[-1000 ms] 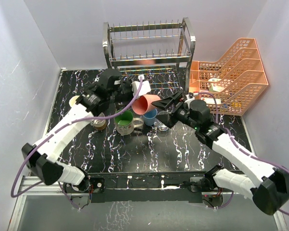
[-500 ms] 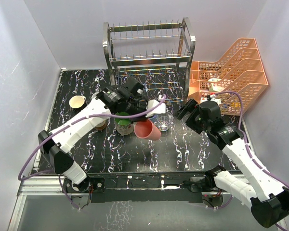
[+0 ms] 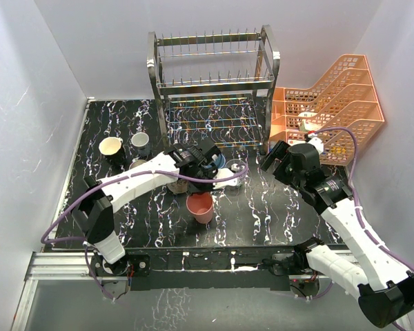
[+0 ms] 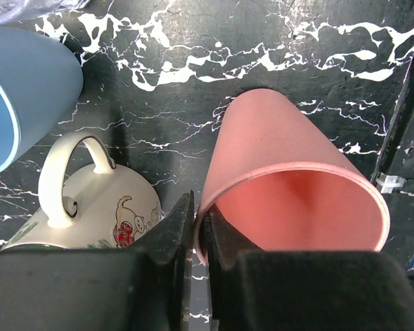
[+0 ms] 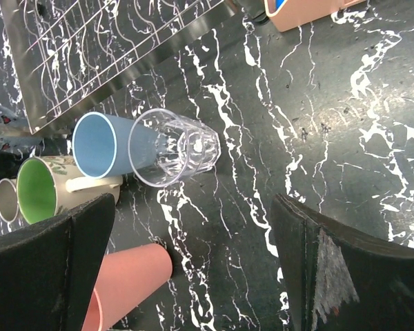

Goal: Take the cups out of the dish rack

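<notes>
My left gripper (image 3: 203, 191) is shut on the rim of the salmon-pink tumbler (image 3: 201, 207), one finger inside and one outside (image 4: 199, 231). The tumbler (image 4: 290, 179) is held mouth up, its base at or just above the tabletop. The light-blue tumbler (image 5: 99, 145), clear glass (image 5: 174, 147) and cream mug with green inside (image 5: 38, 190) stand together in front of the chrome dish rack (image 3: 214, 76). The black cup with cream inside (image 3: 111, 146) and the small grey cup (image 3: 140, 143) stand at the left. My right gripper (image 3: 272, 156) is open and empty, right of the glass.
Orange lattice trays (image 3: 331, 103) stand at the back right, close behind my right arm. The rack's lower wire shelf (image 5: 90, 55) lies just behind the cup cluster. White walls close in the left, back and right of the black marble table (image 3: 262, 207).
My left gripper carried the salmon tumbler from in front of the rack toward me and down, turning it mouth up. My right gripper pulled back to the right, away from the cups.
</notes>
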